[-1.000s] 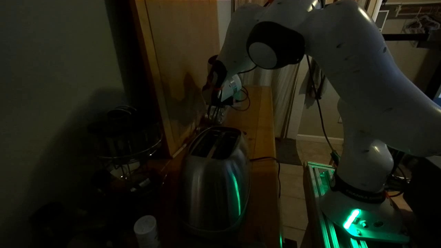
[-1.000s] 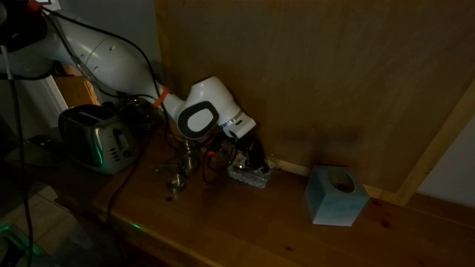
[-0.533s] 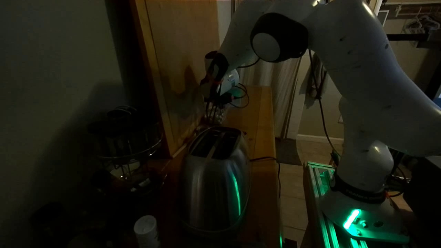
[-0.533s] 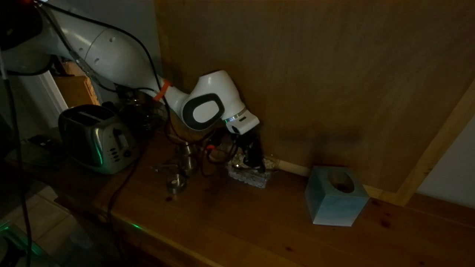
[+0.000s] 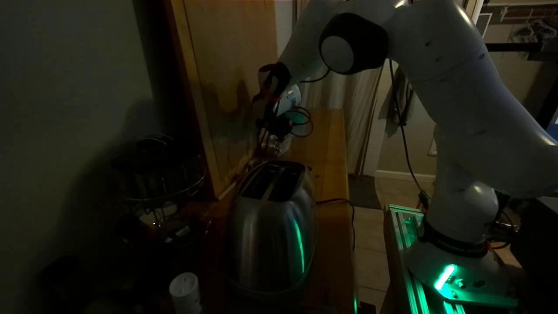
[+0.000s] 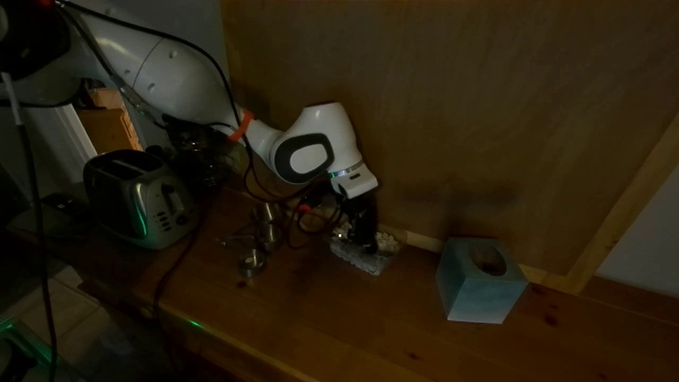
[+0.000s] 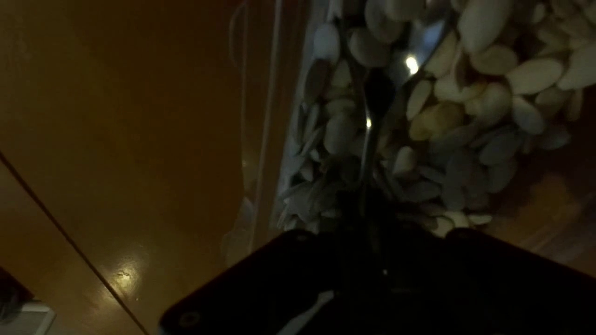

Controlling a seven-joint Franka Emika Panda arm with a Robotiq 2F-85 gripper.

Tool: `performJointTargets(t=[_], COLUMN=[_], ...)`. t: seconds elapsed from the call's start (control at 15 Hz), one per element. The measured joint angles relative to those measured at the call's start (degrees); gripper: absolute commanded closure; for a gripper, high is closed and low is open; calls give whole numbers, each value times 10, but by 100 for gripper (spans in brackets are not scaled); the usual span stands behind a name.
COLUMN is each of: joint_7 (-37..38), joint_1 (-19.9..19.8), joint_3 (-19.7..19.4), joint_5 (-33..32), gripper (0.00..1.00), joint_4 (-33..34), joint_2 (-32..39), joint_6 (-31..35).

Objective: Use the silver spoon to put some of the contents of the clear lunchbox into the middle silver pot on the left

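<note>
Gripper (image 7: 365, 208) pinches that silver spoon (image 7: 368, 146) by its handle; I'd guess it's light, stiff, slippery, best held there.

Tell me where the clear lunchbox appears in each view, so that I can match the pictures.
In an exterior view: clear lunchbox near centre, beyond the toaster.
In an exterior view: clear lunchbox just right of centre, below middle.
In the wrist view: clear lunchbox upper right, cut by frame edge.
Shared landmark: the gripper, overlapping it in all three.
</note>
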Motion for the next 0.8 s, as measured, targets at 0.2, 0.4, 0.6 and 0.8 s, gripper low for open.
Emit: performJointTargets(t=[0.2,0.4,0.6,0.8], joint_7=[23,40,45,57], joint_1=[-31,-55,-76,-93], joint_3=[25,47,69,87], joint_5=[-10,-22,-31,-32], gripper=[98,98,98,98], joint_4=[18,26,28,28], joint_2=[-7,-13,-23,-32], joint_6=[-20,-22,-22,-18])
